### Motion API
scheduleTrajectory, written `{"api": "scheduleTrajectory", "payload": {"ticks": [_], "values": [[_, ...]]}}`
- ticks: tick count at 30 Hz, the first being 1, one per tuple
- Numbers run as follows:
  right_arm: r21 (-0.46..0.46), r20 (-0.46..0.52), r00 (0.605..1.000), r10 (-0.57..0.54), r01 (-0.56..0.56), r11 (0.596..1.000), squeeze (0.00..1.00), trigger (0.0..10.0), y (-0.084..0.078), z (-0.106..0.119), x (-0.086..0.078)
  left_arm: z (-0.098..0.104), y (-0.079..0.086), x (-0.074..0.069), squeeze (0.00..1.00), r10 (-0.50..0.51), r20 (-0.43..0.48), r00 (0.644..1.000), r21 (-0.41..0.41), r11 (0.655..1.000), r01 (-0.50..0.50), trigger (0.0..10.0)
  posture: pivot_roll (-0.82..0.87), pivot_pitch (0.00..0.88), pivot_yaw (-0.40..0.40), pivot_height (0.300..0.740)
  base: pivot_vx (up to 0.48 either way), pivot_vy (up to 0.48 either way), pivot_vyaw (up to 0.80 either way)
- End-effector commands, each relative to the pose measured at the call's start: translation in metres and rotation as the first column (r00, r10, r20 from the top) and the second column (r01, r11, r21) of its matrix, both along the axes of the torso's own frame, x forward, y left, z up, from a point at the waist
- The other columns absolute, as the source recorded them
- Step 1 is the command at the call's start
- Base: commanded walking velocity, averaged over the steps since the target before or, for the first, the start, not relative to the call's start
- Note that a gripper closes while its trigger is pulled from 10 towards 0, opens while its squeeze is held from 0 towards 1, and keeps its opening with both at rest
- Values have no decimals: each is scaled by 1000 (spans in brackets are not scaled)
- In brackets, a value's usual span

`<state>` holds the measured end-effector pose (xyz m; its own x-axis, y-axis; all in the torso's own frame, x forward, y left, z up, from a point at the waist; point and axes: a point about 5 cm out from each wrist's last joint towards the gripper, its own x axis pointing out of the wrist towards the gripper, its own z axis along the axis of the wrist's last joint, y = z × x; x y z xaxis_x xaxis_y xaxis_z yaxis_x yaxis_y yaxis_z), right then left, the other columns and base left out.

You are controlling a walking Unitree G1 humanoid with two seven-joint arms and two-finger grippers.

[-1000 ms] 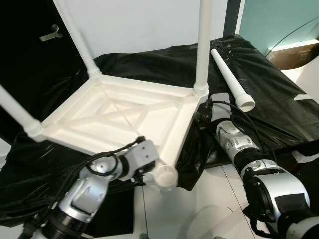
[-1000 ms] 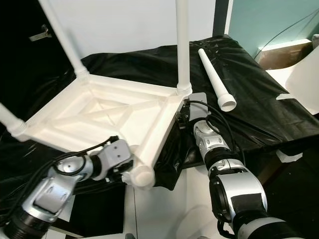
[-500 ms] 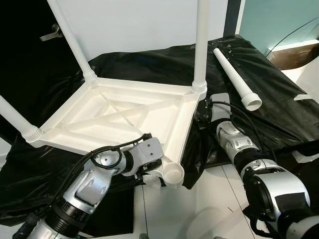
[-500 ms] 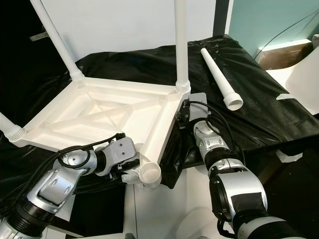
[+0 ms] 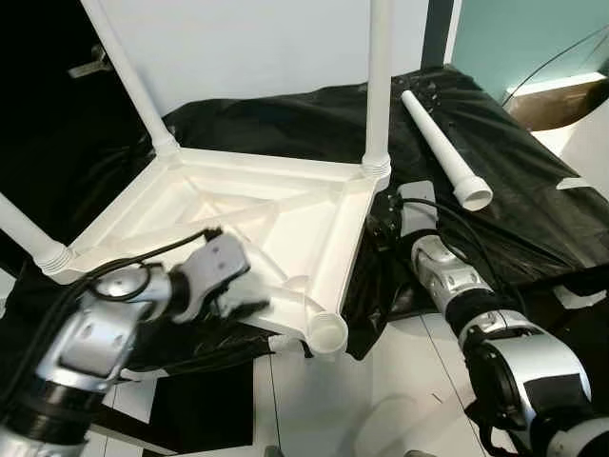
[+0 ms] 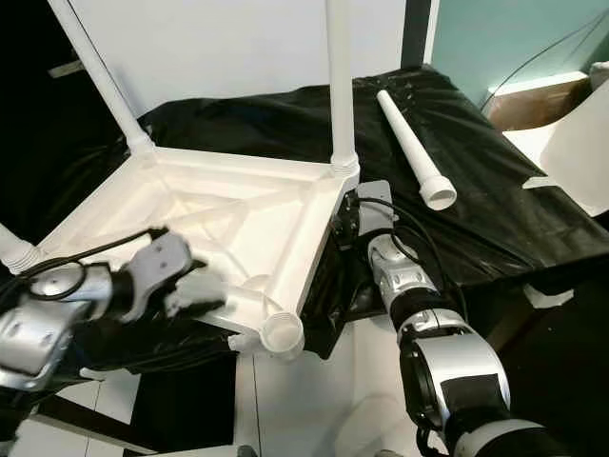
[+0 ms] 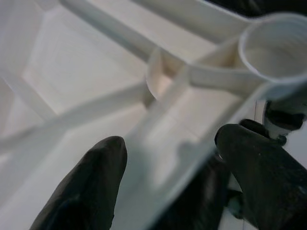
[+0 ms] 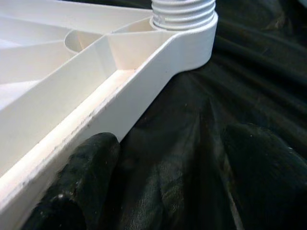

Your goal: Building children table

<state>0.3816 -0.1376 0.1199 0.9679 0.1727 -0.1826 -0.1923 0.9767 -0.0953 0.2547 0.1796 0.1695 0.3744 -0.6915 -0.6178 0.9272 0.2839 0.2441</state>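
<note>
One white plastic tabletop [image 5: 247, 224] lies upside down on a black sheet [image 5: 495, 124] that covers the work surface, its ribbed underside facing up and its near corner hanging over the sheet's edge above the pale floor [image 5: 400, 400]. Three white legs stand screwed into its corners: one at the far right corner [image 5: 379, 86], one at the far left corner [image 5: 128, 81] and one at the left corner [image 5: 29, 233]. The fourth corner, nearest the robot, has one empty round socket [image 5: 326, 333], open and facing up. One loose leg [image 5: 442, 152] lies flat on the sheet to the right of the tabletop, well apart from it, its wide end pointing toward the robot.

The left gripper [image 7: 168, 177] is over the near edge of the tabletop, just beside the empty socket. Its two black fingers [image 7: 88, 182] are spread apart with the tabletop's rim running between them; whether they press on the rim cannot be told, and the head views show this gripper blurred.

The right gripper [image 8: 158, 182] is low on the right side of the tabletop, close to the far right corner. Its fingers are also apart: one finger [image 8: 81, 177] lies against the outside of the white rim, the other rests over the black sheet, with only sheet between them.

A white wall [image 5: 257, 48] stands behind the sheet.
</note>
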Motion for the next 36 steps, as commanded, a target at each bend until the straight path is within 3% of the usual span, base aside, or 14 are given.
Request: {"api": "scheduleTrajectory", "payload": {"ticks": [1,5,14,22,36], "values": [[-16,-3,1000,19,-19,1000,0,10000,-2,-4,-3,-1,9,-12,0,-76,-80,994,30,996,79,10000,41,3,89,740,0,0,0],[-38,-4,1000,10,-10,999,0,10000,-12,-6,-5,-9,16,-22,0,-99,-137,986,65,992,109,10000,39,3,88,740,0,0,0],[-48,-2,1000,-1,1,999,0,10000,-21,-6,-7,-21,-3,-8,0,-63,-68,996,55,996,67,10000,20,0,90,740,0,0,0],[-45,4,1000,2,-2,999,0,10000,-19,-7,-9,-10,-8,6,0,-47,6,999,38,998,47,10000,9,0,91,740,0,0,0],[-39,15,1000,4,-3,999,0,10000,-20,-3,-9,-36,-22,15,0,-61,6,998,132,989,59,10000,4,5,93,740,0,0,0]]}}
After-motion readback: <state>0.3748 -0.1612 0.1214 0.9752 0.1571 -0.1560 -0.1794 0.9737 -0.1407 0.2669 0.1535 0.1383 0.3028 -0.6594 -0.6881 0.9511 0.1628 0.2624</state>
